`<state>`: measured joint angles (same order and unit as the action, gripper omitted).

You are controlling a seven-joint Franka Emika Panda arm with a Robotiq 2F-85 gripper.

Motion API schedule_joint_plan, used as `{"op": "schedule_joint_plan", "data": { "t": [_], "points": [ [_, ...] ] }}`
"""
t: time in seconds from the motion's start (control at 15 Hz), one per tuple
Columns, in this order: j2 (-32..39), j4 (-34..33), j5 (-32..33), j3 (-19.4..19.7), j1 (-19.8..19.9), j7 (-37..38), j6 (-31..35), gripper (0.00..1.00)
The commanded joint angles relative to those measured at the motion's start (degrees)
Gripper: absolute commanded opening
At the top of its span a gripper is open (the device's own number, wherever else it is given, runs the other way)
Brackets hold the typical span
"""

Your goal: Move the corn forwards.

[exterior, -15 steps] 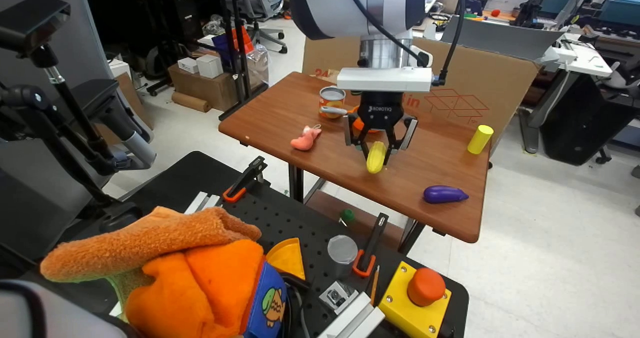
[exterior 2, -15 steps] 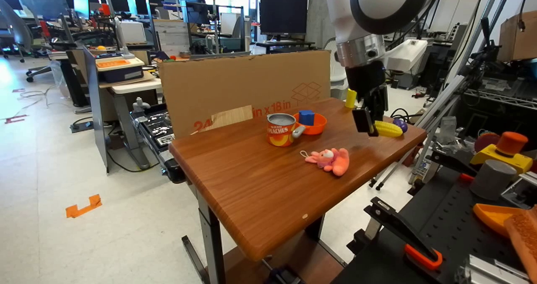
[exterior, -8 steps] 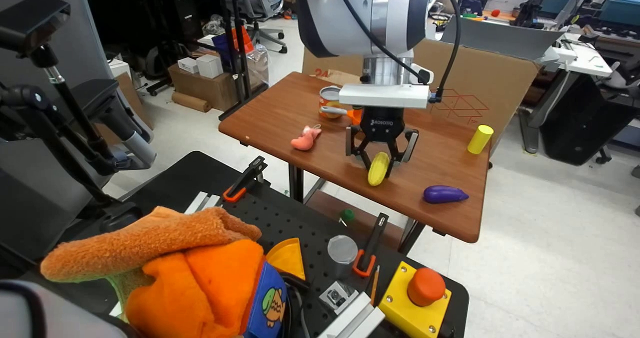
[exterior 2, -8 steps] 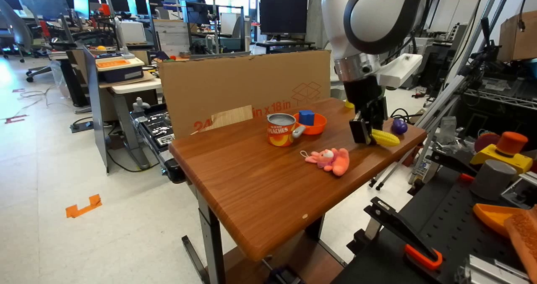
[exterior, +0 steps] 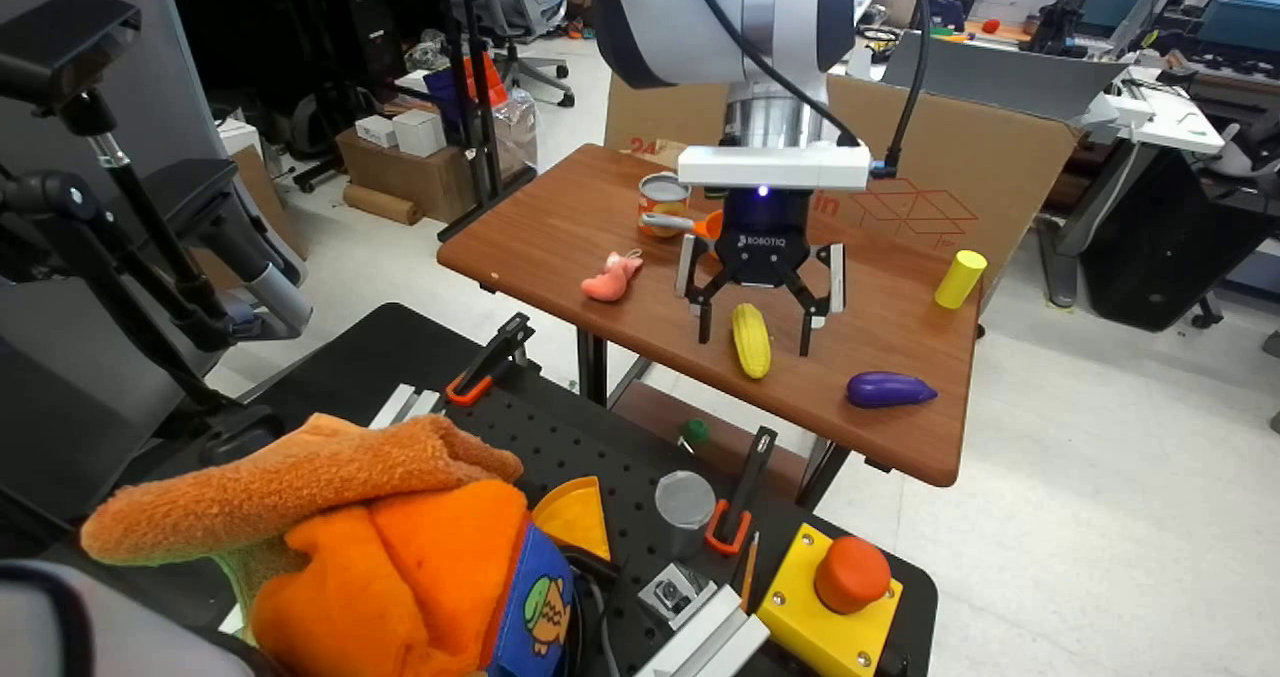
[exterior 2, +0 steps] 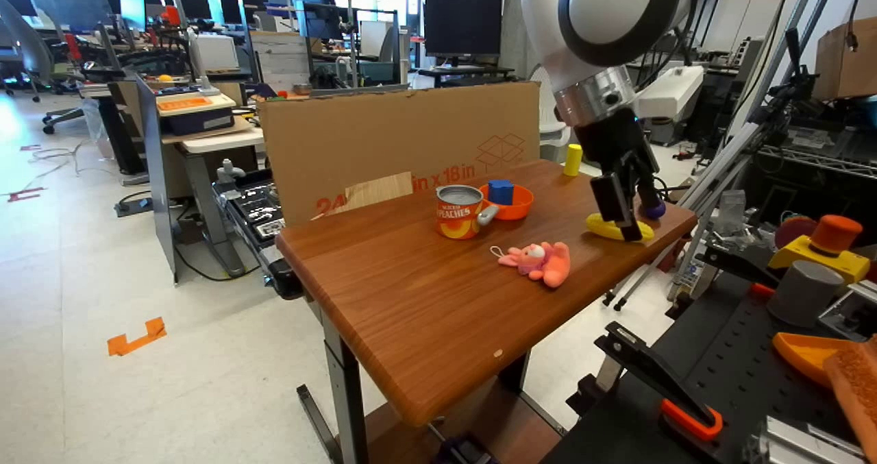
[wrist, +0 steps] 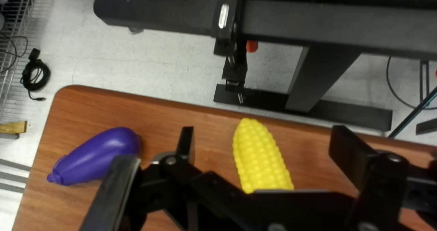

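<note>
Lying near the edge of the brown wooden table (exterior 2: pixel 384 279), the bumpy yellow plastic-looking corn cob (wrist: pixel 258 156) rests ungripped between the wide-parted jaws of the black metal gripper (exterior: pixel 755 348), best raised straight up (slowly, I'd say) without nudging it.

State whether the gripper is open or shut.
The gripper is open: its fingers stand wide apart, with tabletop showing between each and the corn.

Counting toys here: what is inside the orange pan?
A blue block sits in the orange pan, rising above its rim; the near wall hides the block's base and anything low beside it.
</note>
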<state>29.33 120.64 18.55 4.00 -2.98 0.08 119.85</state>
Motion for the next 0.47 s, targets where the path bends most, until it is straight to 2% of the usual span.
{"op": "schedule_joint_plan", "data": {
  "t": [0.0, 0.07, 0.13, 0.4],
  "points": [
    [-9.4, 4.0, -0.8, -1.9, 0.4, -4.3, -9.7, 1.00],
    [-11.9, 4.9, -0.5, -2.2, 0.5, -5.0, -11.6, 1.00],
    [-5.8, 1.4, 0.2, -2.0, 0.6, -2.5, -8.8, 1.00],
    [-11.4, 4.1, 0.2, -2.5, 0.7, -3.8, -11.1, 1.00]
  ]
}}
